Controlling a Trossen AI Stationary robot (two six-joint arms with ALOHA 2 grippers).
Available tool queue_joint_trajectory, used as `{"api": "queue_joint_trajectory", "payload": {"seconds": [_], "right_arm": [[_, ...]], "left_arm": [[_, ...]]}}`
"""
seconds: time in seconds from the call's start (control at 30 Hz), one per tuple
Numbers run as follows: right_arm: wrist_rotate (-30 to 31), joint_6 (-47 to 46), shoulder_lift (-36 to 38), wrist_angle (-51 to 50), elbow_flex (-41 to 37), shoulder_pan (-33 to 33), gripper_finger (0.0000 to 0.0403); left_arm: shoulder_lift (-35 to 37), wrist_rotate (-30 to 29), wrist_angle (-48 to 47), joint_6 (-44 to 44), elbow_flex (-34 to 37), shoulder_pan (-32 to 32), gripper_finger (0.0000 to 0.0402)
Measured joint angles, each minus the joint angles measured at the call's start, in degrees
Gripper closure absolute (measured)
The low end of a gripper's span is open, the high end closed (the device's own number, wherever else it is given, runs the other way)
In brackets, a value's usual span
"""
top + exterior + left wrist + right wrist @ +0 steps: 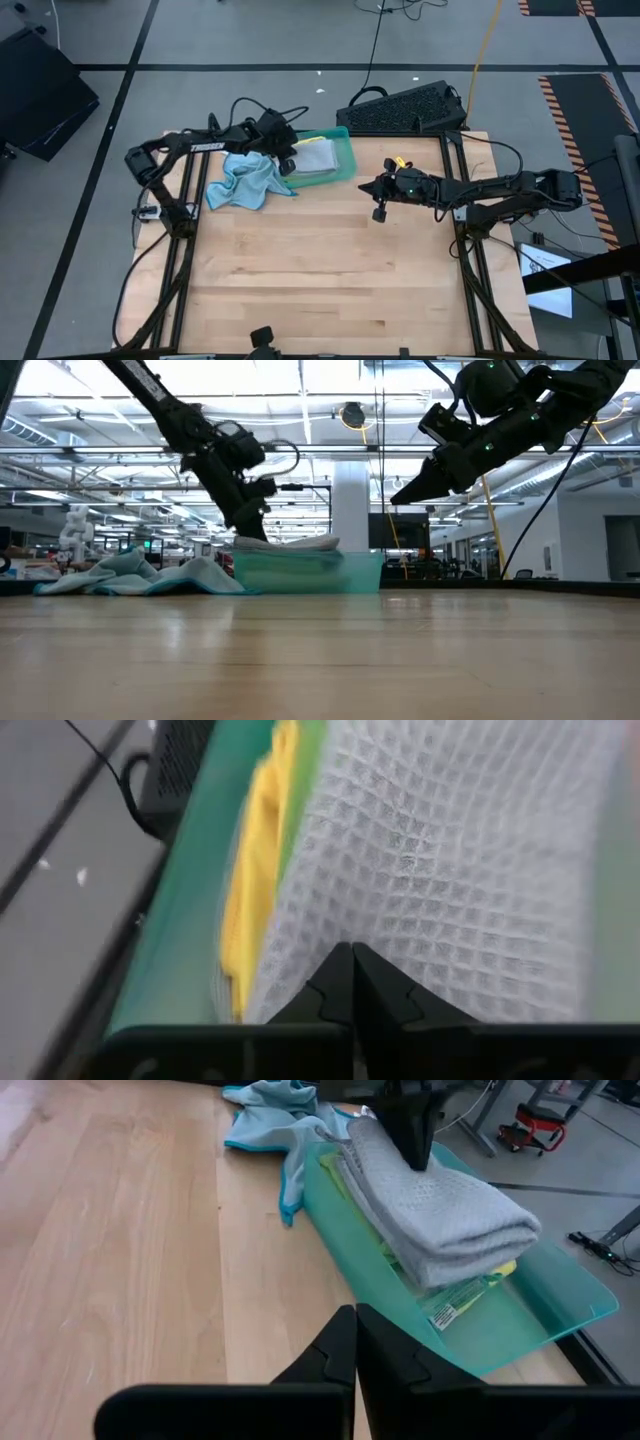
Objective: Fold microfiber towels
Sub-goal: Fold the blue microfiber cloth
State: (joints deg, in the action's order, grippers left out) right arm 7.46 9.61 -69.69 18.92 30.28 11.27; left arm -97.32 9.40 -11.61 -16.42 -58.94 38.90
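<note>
From above, the left gripper (287, 158) sat over the near-left corner of the teal tray (347, 160), fingers together, tip pressed onto the grey towel (318, 157) topping the stack. A blue towel (243, 181) lay crumpled on the table (320, 270), just beside the tray and touching its left edge. The right gripper (380, 212) hovered over bare wood right of the tray, fingers together and empty.

At table height, the stack stood above the tray rim, the blue towel spread low to its left, and the right gripper hung well clear of the table.

The left wrist view showed waffle-weave grey cloth under the shut fingers, with a yellow towel (252, 890) edging out below.

The right wrist view showed the grey towel folded thick over yellow and green layers. I could count one blue, one yellow and at least one grey; the rest were hidden.

The cloths looked light, soft and limp, likely to drape and bunch, so a pinch at a corner or hem would serve best.
</note>
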Motion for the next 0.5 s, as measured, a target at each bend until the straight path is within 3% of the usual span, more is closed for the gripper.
{"api": "queue_joint_trajectory", "payload": {"seconds": [0.1,0.23,0.37,0.5], "right_arm": [[-0.11,0.04,0.00,-0.19,0.04,0.00,0.0403],[-0.21,-0.10,0.00,-1.50,0.04,-0.09,0.0403],[-0.23,-0.36,0.00,-2.58,0.04,-0.13,0.0403],[-0.84,-1.45,0.00,-2.89,0.04,-0.27,0.0403]], "left_arm": [[3.99,-0.76,-0.51,1.53,-0.25,-1.00,0.0388],[9.95,-3.87,-8.76,4.11,-0.20,-3.40,0.0366],[15.08,-7.81,-15.43,8.99,2.11,-7.48,0.0320],[18.34,-11.12,-14.87,15.02,8.73,-13.15,0.0266]]}}
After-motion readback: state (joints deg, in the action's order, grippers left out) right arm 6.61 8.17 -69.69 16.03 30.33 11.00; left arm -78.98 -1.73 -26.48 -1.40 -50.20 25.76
